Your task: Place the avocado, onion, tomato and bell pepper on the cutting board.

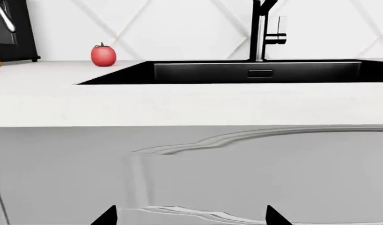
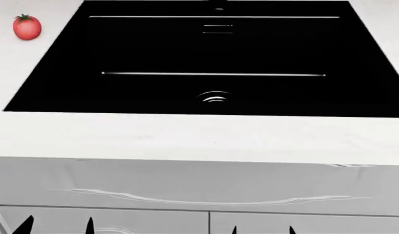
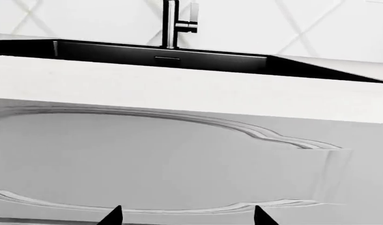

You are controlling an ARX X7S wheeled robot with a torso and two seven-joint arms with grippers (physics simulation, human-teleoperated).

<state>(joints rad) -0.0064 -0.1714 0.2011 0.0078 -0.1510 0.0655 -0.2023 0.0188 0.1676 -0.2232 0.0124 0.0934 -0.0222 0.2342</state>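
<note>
Red tomato point(image 2: 26, 27) sits on white countertop point(image 2: 186, 136), just beside black sink point(image 2: 49, 92), at its far left corner. Faucet point(image 1: 261, 30) stands behind sink. Left gripper point(image 1: 190, 216) and right gripper point(image 3: 186, 215) hang low before cabinet front point(image 2: 199, 187), fingertips spread apart, nothing between them. Orange-brown object at left wrist view's edge, too cropped to identify.
</note>
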